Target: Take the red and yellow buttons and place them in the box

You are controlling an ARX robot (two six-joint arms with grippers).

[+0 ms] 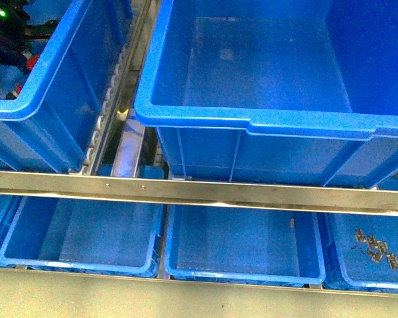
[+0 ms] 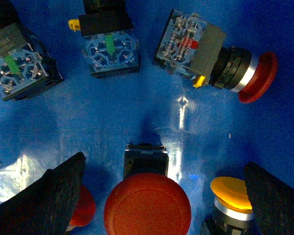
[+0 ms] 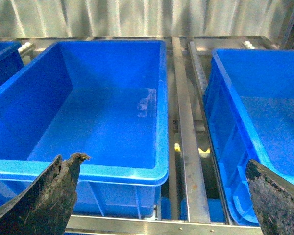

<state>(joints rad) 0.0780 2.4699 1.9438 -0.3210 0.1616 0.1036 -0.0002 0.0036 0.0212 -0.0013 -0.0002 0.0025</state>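
Since the box (image 1: 252,122) showed no button on its visible floor, we entered the task as barely begun, both pieces left to move. We recorded the left gripper (image 2: 161,196) with jaws wide apart, poised above an upright red button (image 2: 147,208), a yellow button (image 2: 229,192) near it, on a blue floor (image 2: 112,122). We listed the right gripper (image 3: 162,164) empty, jaws spread, before the rim of a bare blue crate (image 3: 88,169), likely that same box.

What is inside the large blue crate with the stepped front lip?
The crate shows only its bare, shiny floor; its front wall hides the nearest strip of floor.
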